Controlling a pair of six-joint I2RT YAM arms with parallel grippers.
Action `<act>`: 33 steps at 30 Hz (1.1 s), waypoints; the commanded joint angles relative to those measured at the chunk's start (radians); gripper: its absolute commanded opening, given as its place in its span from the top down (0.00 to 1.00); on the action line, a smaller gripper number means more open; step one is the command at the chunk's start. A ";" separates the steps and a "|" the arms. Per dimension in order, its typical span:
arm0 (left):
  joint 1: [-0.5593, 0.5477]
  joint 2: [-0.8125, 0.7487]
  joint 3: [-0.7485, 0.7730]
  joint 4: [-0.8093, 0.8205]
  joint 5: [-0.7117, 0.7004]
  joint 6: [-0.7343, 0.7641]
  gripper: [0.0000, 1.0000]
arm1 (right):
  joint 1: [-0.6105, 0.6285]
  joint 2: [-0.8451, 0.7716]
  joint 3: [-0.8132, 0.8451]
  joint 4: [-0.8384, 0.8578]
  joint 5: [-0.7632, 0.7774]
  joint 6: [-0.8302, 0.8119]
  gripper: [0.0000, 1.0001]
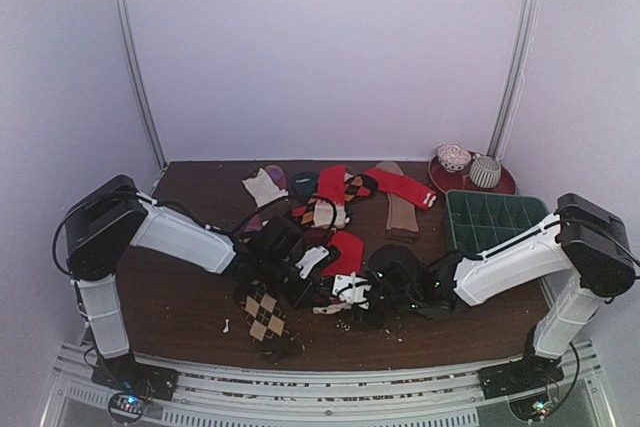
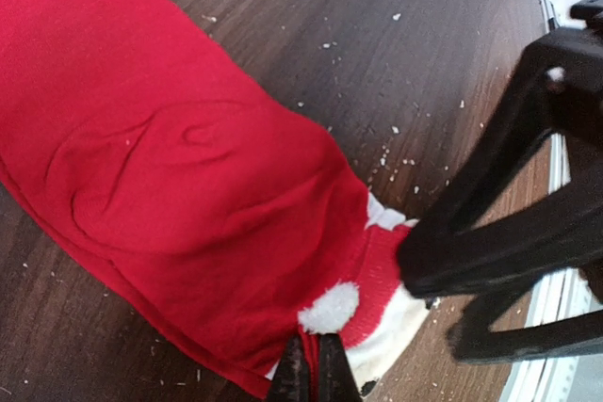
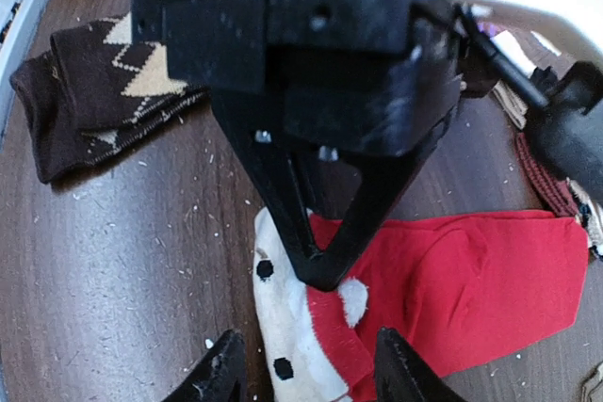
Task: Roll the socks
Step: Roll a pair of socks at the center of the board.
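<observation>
**Left gripper pinches the red sock's white end; right gripper spread around it**

The left gripper (image 2: 309, 370) has its two fingers pressed together on the near edge of the red sock (image 2: 170, 167). They nip the cloth right where the red meets a small white tuft. Seen from the right wrist, those fingers taper to a single point that comes down on this same spot.

The right gripper (image 3: 306, 360) stands spread, one finger on each side of the sock's white end (white cloth marked with a few black dots). That end lies between the fingers, and from this camera I cannot tell whether either finger touches it. In the left wrist view, one black finger of the right gripper meets the sock's red-and-white edge just to the right of the left gripper's tips.

From the pinch, the red sock runs away flat on the dark wooden table (image 2: 396, 25), its cloth lightly creased. It lies around the middle of the table, where the two arms meet from left and right.

The argyle sock (image 3: 94, 91), dark brown with tan diamonds, lies folded over on itself. It sits to the left of the grippers and closer to the near edge, apart from the red sock and from both grippers.

Small white flecks are scattered over the wood around both socks. Further off, a heap of other socks (image 1: 330, 192) lies across the far middle of the table. A green compartment tray (image 1: 490, 217) sits on the right side. A dark red plate (image 1: 505, 185) with two patterned balls stands just beyond it at the far right corner.
</observation>
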 commanded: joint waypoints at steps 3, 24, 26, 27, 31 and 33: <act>0.003 0.015 -0.009 -0.092 0.000 0.028 1.00 | 0.004 0.074 -0.003 0.034 0.005 -0.001 0.53; 0.008 -0.162 -0.035 -0.024 -0.242 0.132 0.23 | -0.134 0.134 -0.121 0.057 -0.330 0.476 0.90; 0.008 -0.208 -0.077 0.059 -0.243 0.170 0.21 | -0.154 0.144 -0.121 0.035 -0.385 0.536 0.90; 0.008 -0.243 -0.108 0.113 -0.235 0.188 0.19 | -0.166 0.151 -0.122 0.020 -0.414 0.578 0.90; 0.008 -0.305 -0.246 0.371 -0.132 0.263 0.19 | -0.221 0.193 -0.099 -0.056 -0.547 0.673 0.89; 0.008 -0.290 -0.264 0.444 -0.071 0.285 0.20 | -0.248 0.211 -0.080 -0.108 -0.594 0.702 0.89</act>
